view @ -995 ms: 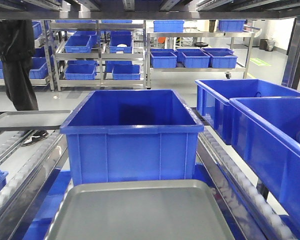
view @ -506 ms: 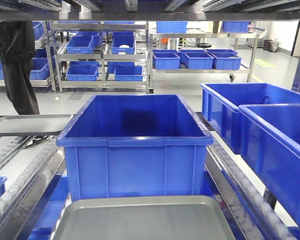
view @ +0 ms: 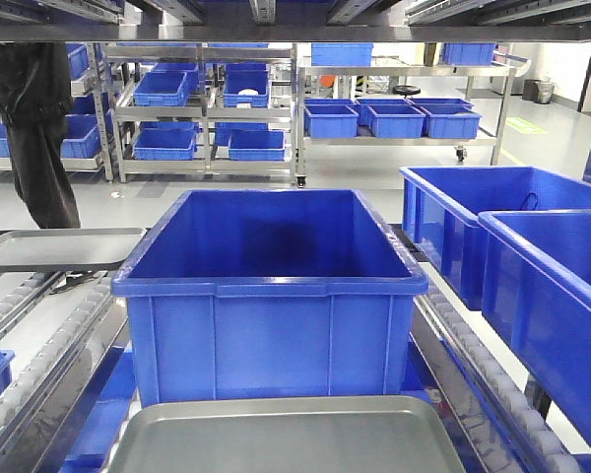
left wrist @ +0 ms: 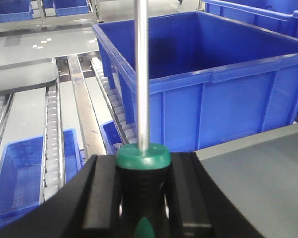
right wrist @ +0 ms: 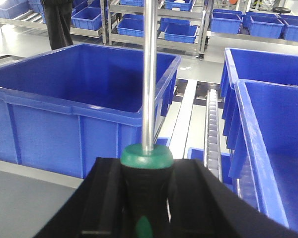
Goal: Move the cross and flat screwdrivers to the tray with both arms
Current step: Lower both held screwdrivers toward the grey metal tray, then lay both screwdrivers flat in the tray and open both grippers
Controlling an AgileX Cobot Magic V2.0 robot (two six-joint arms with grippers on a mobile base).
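Observation:
My left gripper point(left wrist: 143, 168) is shut on a screwdriver point(left wrist: 142, 99) with a green-and-black handle; its steel shaft points up and out of the frame, tip unseen. My right gripper point(right wrist: 146, 166) is shut on a like screwdriver point(right wrist: 149, 89), tip also out of view. I cannot tell which is cross and which is flat. The grey metal tray point(view: 276, 439) lies at the bottom of the front view, in front of a big blue bin point(view: 271, 286). The tray's corner shows right of the left gripper point(left wrist: 268, 178) and lower left of the right gripper point(right wrist: 25, 198). Neither gripper shows in the front view.
Blue bins point(view: 532, 246) stand to the right on a roller conveyor point(view: 473, 374). Another grey tray point(view: 49, 248) lies on the left conveyor. A black-covered object stands at the far left by shelves of blue bins point(view: 227, 108).
The front view has shifted: the big blue bin and tray have slid lower and slightly right in frame, the bins at right moved further right.

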